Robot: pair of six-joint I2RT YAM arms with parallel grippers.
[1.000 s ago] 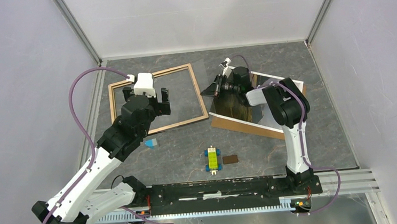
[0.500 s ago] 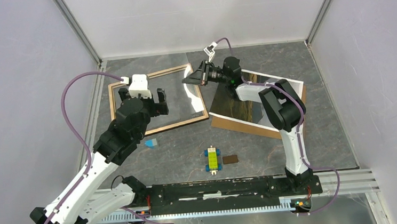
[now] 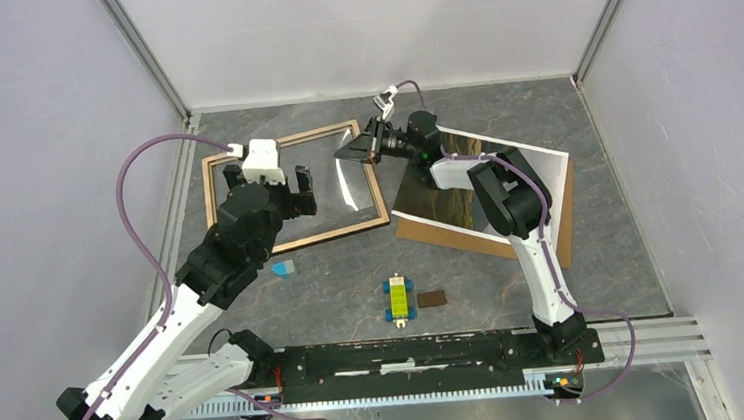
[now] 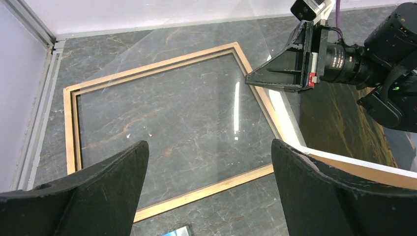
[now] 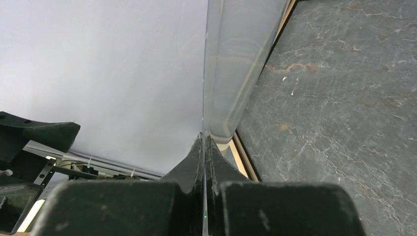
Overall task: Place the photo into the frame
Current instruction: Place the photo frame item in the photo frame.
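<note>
- The grey marbled table [image 3: 333, 273] carries everything.
- The frame [image 4: 70, 130] lies flat at the far left, tan side up. The table shows through its opening, and no print is in it yet.
- The photo [image 3: 432, 200] lies face up to the right of the frame on the brown backing board [image 3: 425, 232]. Its left corner is just beside the frame's right rail.
- The clear glazing pane [image 3: 351, 187] hangs slanted over the frame's opening, skewed to the rails. I cannot tell whether its low edge touches the frame.
- The step in hand, as I judge it, is seating that pane before the photo goes in.
  - Square its edges to the rails first.
  - Rest the low edge inside the frame, then ease the raised edge down.
  - Release only once it lies flat, or it may ride up on a rail.
- The right gripper [image 5: 203, 140] has its jaws pressed together on the pane's thin edge, above the frame's far right corner.
- The left gripper [image 4: 209, 147] has its jaws wide apart and holds nothing. It hovers over the frame's near side, where it could steady a rail.
- The toy block [image 3: 398, 298], the brown tab [image 3: 432, 299] and the blue scrap [image 3: 281, 268] lie nearer the arms, apart from the work.
</note>
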